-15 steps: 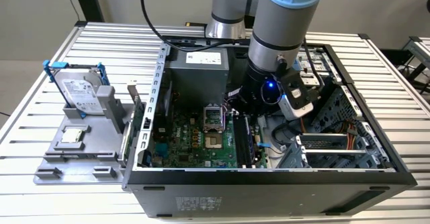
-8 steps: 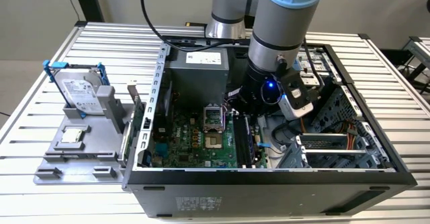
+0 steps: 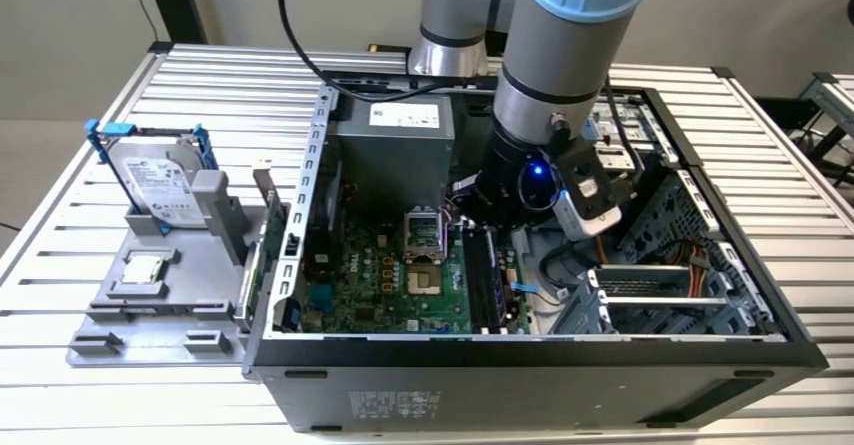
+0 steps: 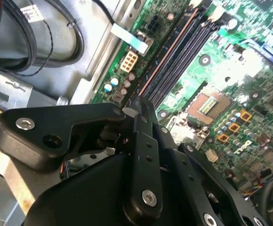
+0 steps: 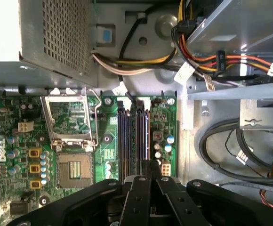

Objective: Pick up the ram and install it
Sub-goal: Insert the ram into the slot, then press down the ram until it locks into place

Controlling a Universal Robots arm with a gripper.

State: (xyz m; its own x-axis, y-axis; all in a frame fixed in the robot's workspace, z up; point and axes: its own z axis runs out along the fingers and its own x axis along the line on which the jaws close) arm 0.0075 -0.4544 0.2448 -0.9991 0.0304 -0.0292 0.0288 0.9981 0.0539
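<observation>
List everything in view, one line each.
Table: one, silver slatted, under everything.
PC case: one, black and grey, open, mid-table.
Motherboard: one, green, on the case floor.
Ram: one, dark stick, at the motherboard's slots, below the gripper.
Tray: one, grey, at the exterior view's left.
Hard drive: one, silver in blue frame, upright on the tray.
Processor: one, silver square, on the tray.
Gripper: one, black, over the slots.

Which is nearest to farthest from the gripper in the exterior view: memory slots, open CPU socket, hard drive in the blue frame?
From the gripper, inside the open computer case:
1. Row of long black memory slots, directly under it.
2. Open square silver CPU socket, toward the exterior view's left.
3. Silver hard drive in the blue frame, outside the case, far left.
</observation>
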